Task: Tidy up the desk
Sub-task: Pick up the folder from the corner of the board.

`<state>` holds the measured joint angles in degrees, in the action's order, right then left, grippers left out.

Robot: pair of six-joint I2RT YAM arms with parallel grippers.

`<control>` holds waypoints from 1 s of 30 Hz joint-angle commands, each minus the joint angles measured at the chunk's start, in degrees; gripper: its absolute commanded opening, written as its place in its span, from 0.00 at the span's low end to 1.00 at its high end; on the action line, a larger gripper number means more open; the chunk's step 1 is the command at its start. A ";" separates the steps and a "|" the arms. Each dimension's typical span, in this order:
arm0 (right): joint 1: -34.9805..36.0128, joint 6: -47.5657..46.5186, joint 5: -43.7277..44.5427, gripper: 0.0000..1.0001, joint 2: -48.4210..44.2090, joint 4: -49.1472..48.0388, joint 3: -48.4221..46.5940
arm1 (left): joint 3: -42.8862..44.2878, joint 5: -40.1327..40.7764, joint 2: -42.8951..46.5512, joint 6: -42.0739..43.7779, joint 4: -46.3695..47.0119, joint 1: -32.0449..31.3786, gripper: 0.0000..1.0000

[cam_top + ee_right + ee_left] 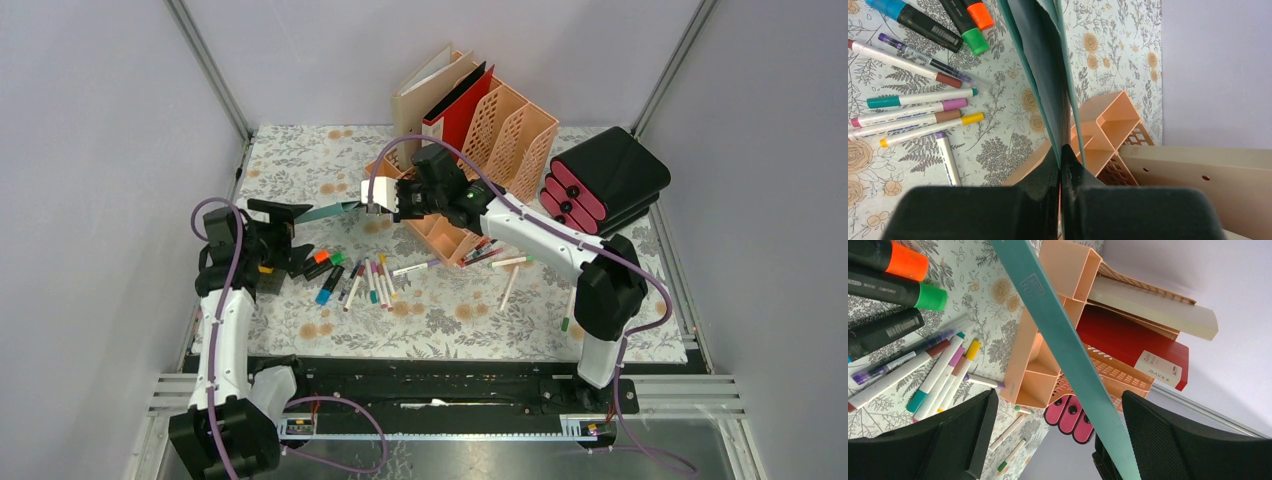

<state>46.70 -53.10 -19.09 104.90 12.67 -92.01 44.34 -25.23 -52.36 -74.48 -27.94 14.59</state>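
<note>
The desk (300,160) is a flower-printed cloth top. My right gripper (372,197) is shut on one end of a thin teal folder (330,211) and holds it above the desk, in front of the peach rack. In the right wrist view the folder (1043,75) runs away from the closed jaws (1060,150). My left gripper (306,232) is open at the folder's other end. In the left wrist view the folder's edge (1063,340) passes between the wide-apart fingers (1058,402), close to the right one; I cannot tell whether it touches.
Several markers and highlighters (360,280) lie scattered mid-desk. A peach file rack (505,130) holds a red binder (460,105) and a beige folder (430,85). A peach pen tray (440,232) lies before it. A black case with pink ends (600,185) sits right.
</note>
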 commanded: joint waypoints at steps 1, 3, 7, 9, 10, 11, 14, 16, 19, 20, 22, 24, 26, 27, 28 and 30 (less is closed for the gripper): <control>-0.40 2.06 -3.03 0.00 -3.42 -2.99 -0.07 | -2.40 -1.76 -1.37 -4.47 9.32 0.42 0.99; -0.40 2.44 -3.61 0.00 -3.30 -2.92 -0.19 | -3.89 -3.25 -3.66 -5.83 12.50 0.42 0.98; -0.37 1.64 -5.57 0.00 -3.80 -2.19 0.69 | -5.32 -5.16 -7.53 -7.82 18.64 0.44 0.87; -0.38 1.07 -6.41 0.00 -4.25 -1.83 1.43 | -5.39 -5.22 -8.52 -8.25 20.00 0.44 0.84; -0.43 0.81 -6.63 0.00 -4.33 -1.66 1.69 | -5.42 -5.38 -8.79 -8.57 20.63 0.48 0.82; -0.40 0.59 -6.79 0.00 -4.48 -1.60 1.99 | -5.71 -5.70 -9.05 -8.97 21.67 0.46 0.75; -0.38 -0.09 -7.52 0.00 -4.56 -1.01 2.40 | -6.96 -7.04 -9.56 -10.75 25.55 0.44 0.64; -0.41 -0.33 -8.60 0.00 -4.62 -0.22 2.34 | -7.16 -7.89 -10.04 -11.10 27.09 0.49 0.57; -0.37 -1.51 -11.28 0.00 -4.89 2.06 1.97 | -7.64 -9.87 -10.27 -11.63 29.69 0.44 0.40; -0.35 -1.89 -12.10 0.00 -5.07 2.62 2.00 | -8.01 -10.25 -10.04 -12.25 30.78 0.47 0.32; -0.34 -2.53 -12.69 0.00 -5.47 3.49 2.13 | -9.31 -11.38 -9.16 -13.70 34.97 0.73 0.10; -0.30 -2.91 -12.68 0.00 -5.91 3.87 2.54 | -10.46 -12.35 -7.97 -14.98 37.59 1.19 0.00; -0.33 -2.89 -12.66 0.00 -6.45 4.20 2.99 | -10.93 -12.74 -6.39 -15.35 38.53 1.71 0.00; -0.32 -2.47 -12.61 0.00 -6.79 4.27 3.24 | -11.09 -12.86 -5.46 -15.27 38.92 1.87 0.00; -0.36 -1.93 -12.72 0.00 -7.16 4.25 3.51 | -11.06 -12.84 -4.45 -15.00 39.13 1.97 0.00; -0.41 -0.93 -13.34 0.04 -8.21 4.34 4.35 | -11.27 -12.43 -1.98 -14.61 39.83 2.41 0.00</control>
<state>46.44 -56.55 -28.10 101.97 16.29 -88.20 32.82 -36.95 -59.81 -91.92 1.48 16.21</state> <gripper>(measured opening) 0.020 0.171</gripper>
